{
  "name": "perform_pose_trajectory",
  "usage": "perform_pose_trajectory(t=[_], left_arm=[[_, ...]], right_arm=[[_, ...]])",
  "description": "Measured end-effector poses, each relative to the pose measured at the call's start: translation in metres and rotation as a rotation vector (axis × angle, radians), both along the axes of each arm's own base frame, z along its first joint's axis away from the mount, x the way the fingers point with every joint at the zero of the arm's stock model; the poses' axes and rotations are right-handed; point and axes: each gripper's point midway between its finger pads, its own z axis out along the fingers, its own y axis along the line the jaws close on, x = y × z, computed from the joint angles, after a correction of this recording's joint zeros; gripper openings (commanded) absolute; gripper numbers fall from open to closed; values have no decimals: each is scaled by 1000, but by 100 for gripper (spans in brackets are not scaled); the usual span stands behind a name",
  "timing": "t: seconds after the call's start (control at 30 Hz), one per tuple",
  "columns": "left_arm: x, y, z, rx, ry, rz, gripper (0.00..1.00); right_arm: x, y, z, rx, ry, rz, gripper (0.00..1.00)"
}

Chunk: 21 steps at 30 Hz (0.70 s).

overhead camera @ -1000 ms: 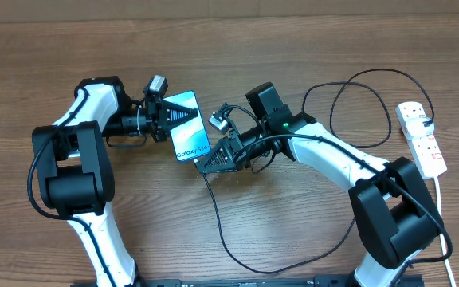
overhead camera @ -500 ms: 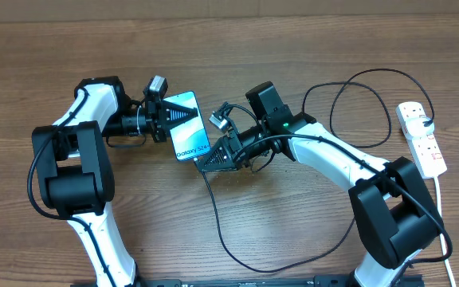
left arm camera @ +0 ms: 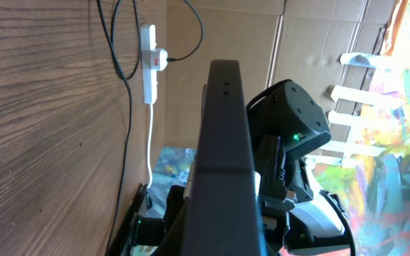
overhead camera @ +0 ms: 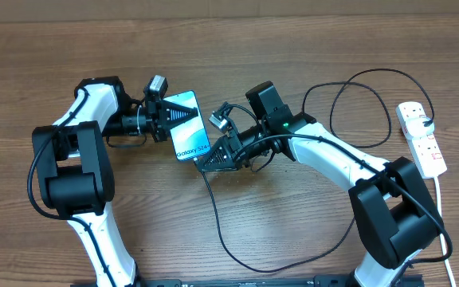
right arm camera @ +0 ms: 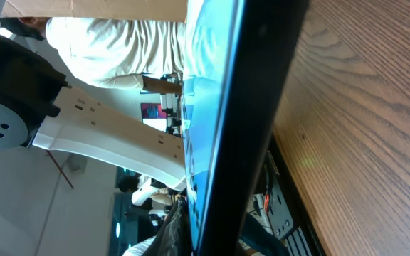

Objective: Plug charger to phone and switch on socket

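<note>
Your phone point(overhead camera: 188, 127) is off the wooden table point(overhead camera: 293, 48), held at centre-left, screen up. Its long axis runs far-to-near with a slight tilt, and the near short end points at the right gripper point(overhead camera: 210, 162). The left gripper point(overhead camera: 168, 119) is clamped across the phone's left long edge. In the left wrist view you only get the phone's point(left arm camera: 223, 142) matte black edge running straight up the frame. The right wrist view shows the same slab point(right arm camera: 248, 107) edge-on, glossy blue face to one side. The right gripper is pinched together just beside the near end, with the charger point(overhead camera: 216, 223) emerging from it. The connector tip is hidden, so you can't tell whether it's seated. The cable is thin, black and limp. It drops toward you, curves right, then loops round to a white plug in the socket point(overhead camera: 422, 140). That socket is a white plastic strip with red switches, lying far-to-near at the right edge. Against a second ago, nothing has shifted: both arms, phone and cable match.
</note>
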Motion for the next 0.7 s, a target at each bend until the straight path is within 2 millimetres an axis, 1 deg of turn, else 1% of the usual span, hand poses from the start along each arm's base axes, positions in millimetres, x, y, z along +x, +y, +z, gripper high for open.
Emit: perform_pose_trajectory(t=[0.7], left_arm=[[0, 0, 0, 1, -4, 0, 4]], right_arm=[[1, 0, -1, -8, 1, -7, 4]])
